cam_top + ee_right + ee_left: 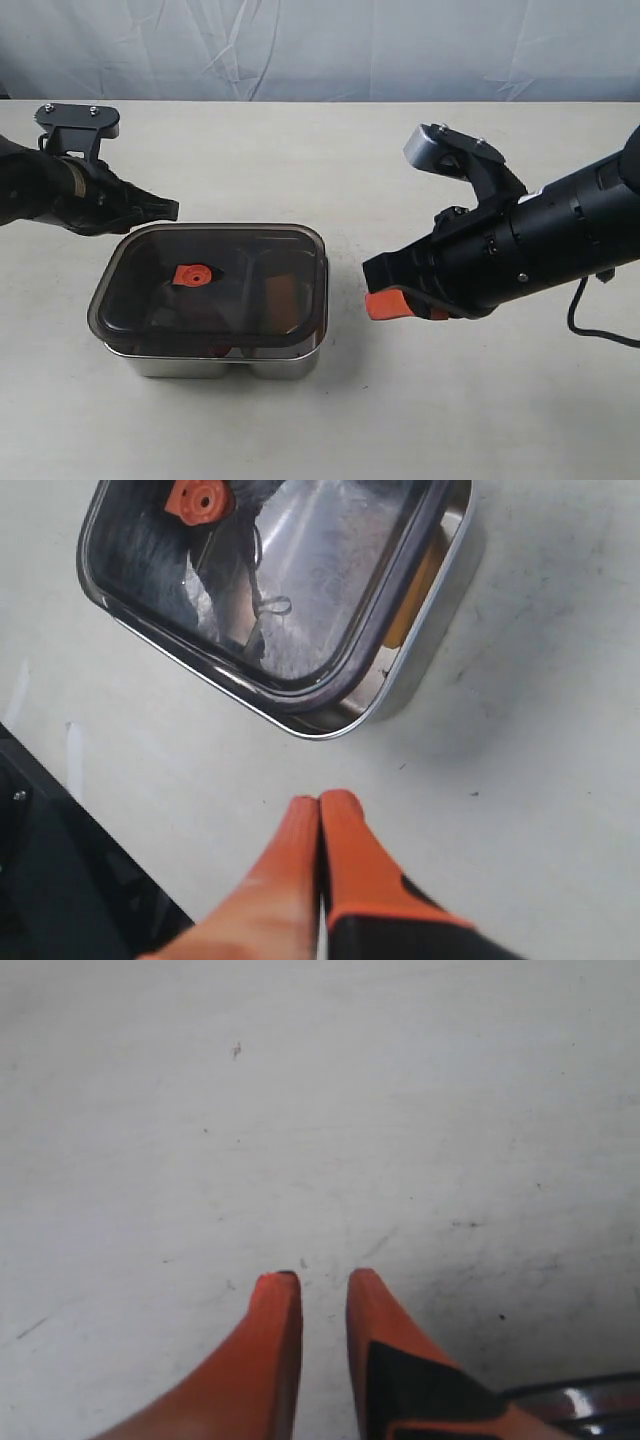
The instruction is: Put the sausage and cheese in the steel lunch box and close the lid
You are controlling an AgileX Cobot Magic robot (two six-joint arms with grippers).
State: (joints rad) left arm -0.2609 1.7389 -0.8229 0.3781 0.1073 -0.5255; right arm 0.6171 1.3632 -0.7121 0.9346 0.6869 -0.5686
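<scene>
Right gripper [318, 802] clenched, left gripper [315, 1280] slightly parted, both empty: the dark translucent lid [140, 290] already covers the shiny steel lunch box [200, 362].

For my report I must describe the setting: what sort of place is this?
Probably a robot test bench in a lab, not a kitchen: a pale table, a wrinkled white cloth behind it, and a left gripper and right gripper flanking one lunch box.
</scene>
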